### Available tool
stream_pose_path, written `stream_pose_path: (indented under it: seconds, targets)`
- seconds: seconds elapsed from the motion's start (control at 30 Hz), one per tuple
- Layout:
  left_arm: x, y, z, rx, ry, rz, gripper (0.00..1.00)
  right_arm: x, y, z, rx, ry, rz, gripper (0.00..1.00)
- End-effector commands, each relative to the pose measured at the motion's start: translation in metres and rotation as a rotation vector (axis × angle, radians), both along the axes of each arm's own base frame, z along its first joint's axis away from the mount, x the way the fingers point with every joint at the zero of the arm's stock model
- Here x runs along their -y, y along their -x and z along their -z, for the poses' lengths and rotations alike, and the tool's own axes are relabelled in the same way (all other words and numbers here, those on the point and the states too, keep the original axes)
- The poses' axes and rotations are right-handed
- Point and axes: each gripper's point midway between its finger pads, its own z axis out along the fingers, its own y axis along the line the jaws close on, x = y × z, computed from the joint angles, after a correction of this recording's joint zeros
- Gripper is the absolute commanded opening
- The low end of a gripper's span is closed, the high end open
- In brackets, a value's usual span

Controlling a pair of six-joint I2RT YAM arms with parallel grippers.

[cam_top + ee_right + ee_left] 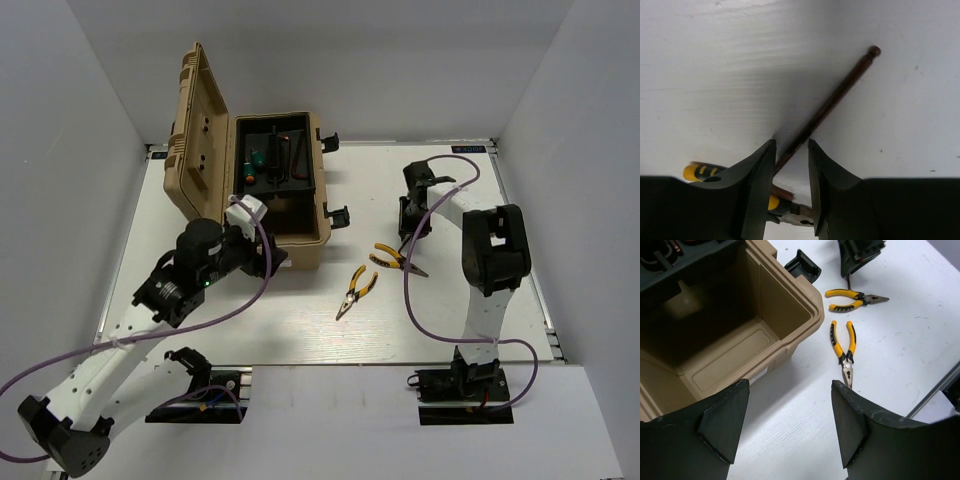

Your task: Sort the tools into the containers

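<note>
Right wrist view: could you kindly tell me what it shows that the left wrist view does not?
Only the right wrist view clearly shows the hex key, passing between the fingers of the right gripper. Only the left wrist view shows the open toolbox, the open left gripper and the second pliers nearer it. Both show the yellow-handled pliers beside the right gripper.

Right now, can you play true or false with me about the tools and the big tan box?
1. The toolbox has its lid standing open. True.
2. Both pliers are inside the box. False: both pliers lie on the table, outside it.
3. The left tool is open and holds nothing. True.
4. A screwdriver sits between the other arm's fingers. False: the right tool has a thin hex key there.
5. A green-handled screwdriver lies in the black tray. True.
</note>
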Motion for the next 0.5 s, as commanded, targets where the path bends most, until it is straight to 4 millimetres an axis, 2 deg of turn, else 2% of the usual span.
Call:
stream_pose_path:
  seconds: [0.0, 0.13, 0.17, 0.23, 0.27, 0.37, 0.43, 0.47]
  targets:
    - [-0.007, 0.018, 0.001, -0.003, 0.008, 0.015, 0.77, -0.005, -0.005, 0.008, 0.001, 0.046, 0.002, 0.38]
    - [-0.013, 0.030, 0.007, -0.011, 0.016, 0.021, 0.77, -0.003, 0.006, 0.021, -0.030, 0.081, 0.004, 0.30]
    - [-0.014, 0.031, 0.004, -0.002, 0.023, 0.021, 0.77, -0.003, 0.007, 0.023, -0.034, 0.081, 0.004, 0.19]
    - [-0.016, 0.034, 0.009, -0.012, 0.016, 0.021, 0.77, -0.001, 0.013, 0.027, -0.054, 0.072, 0.016, 0.06]
    - [-0.018, 0.034, 0.005, 0.003, 0.023, 0.012, 0.77, -0.002, 0.014, 0.029, -0.057, 0.073, 0.012, 0.00]
    - [-0.019, 0.036, 0.008, 0.002, 0.022, 0.012, 0.77, -0.005, 0.013, 0.028, -0.064, 0.040, 0.010, 0.00]
    - [-0.020, 0.036, 0.013, -0.007, 0.016, 0.012, 0.77, -0.008, 0.004, 0.019, -0.051, 0.015, 0.006, 0.00]
    - [-0.020, 0.036, 0.013, -0.007, 0.016, 0.012, 0.77, -0.018, -0.002, 0.012, -0.041, -0.044, -0.006, 0.00]
